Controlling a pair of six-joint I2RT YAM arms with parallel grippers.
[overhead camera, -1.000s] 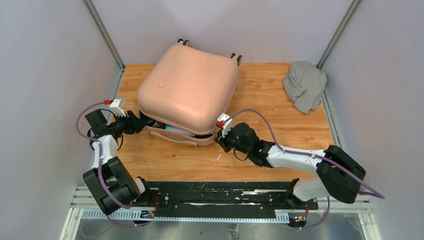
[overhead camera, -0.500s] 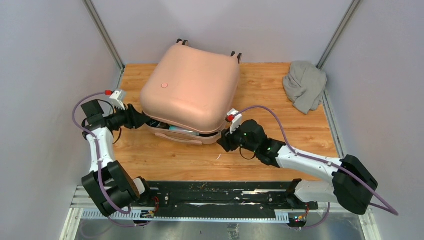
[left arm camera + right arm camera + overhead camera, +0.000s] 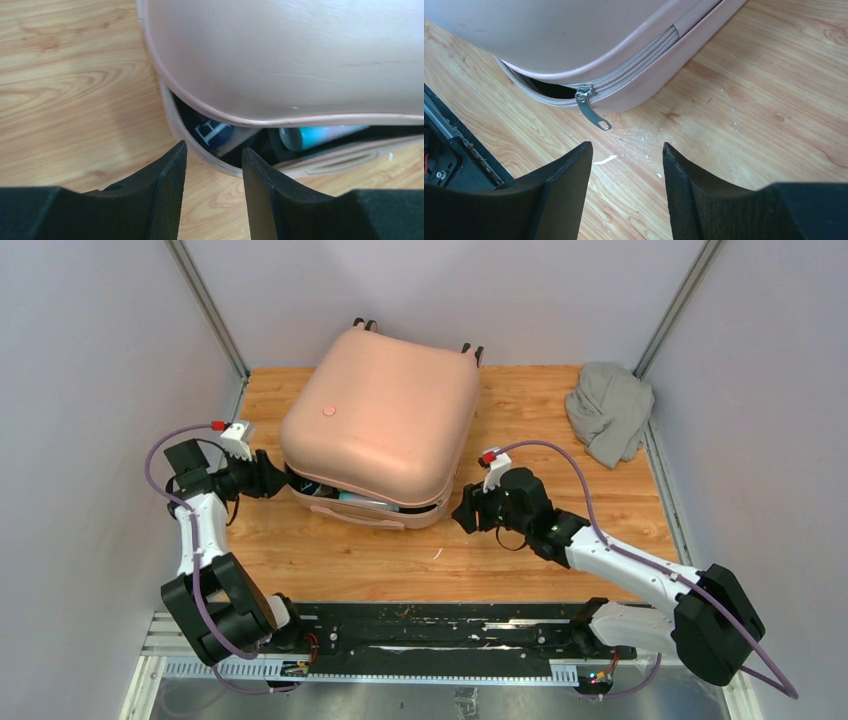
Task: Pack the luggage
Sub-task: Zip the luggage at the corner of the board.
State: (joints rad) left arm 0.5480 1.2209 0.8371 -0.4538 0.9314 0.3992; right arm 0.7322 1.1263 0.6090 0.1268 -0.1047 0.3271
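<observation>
Pink hard shell: the luggage (image 3: 375, 420) looks stiff, slick and too bulky to pinch, lying lid ajar just ahead of both grippers. Right gripper (image 3: 626, 147), jaws apart and empty, faces the thin metal zipper pull (image 3: 591, 114), the likeliest hold. Left gripper (image 3: 214, 149) stands parted, empty too.

Pale pink hard-shell luggage (image 3: 380, 425) flat on the table, lid ajar, partly unzipped

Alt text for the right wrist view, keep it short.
A corner of the pink luggage, its zipper part-closed and the metal zipper pull dangling where the open gap begins, over a wooden table. The right hand is open and empty, just short of the pull.
</observation>
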